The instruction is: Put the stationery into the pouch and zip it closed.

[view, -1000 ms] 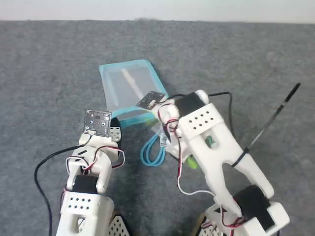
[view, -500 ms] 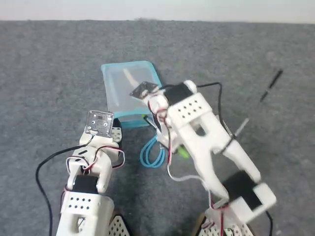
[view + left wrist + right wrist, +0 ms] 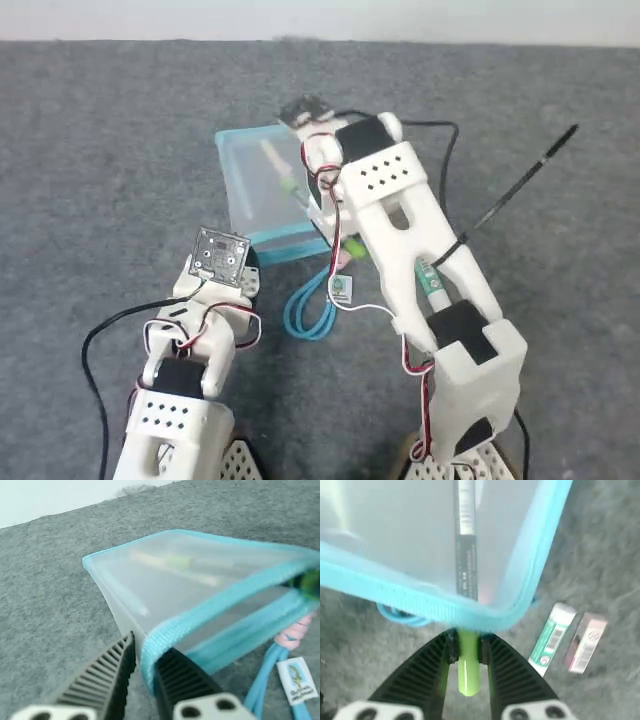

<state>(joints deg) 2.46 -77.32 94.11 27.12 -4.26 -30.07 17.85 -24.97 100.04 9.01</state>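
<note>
Left tool: pinching the near teal rim of the pouch, which lies on the grey worktop.
Blue cord: looped beside the pouch.
Right tool: clamped on green pen, barrel inside the pouch.
Green packet, pink packet: side by side on the worktop, near a pouch corner.

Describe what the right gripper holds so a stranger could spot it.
A clear, turquoise-trimmed pouch sits on the grey mat. At its edge the right gripper is shut on a slim pen, partway inside. Its lime-green end sets it apart from the erasers nearby.
</note>
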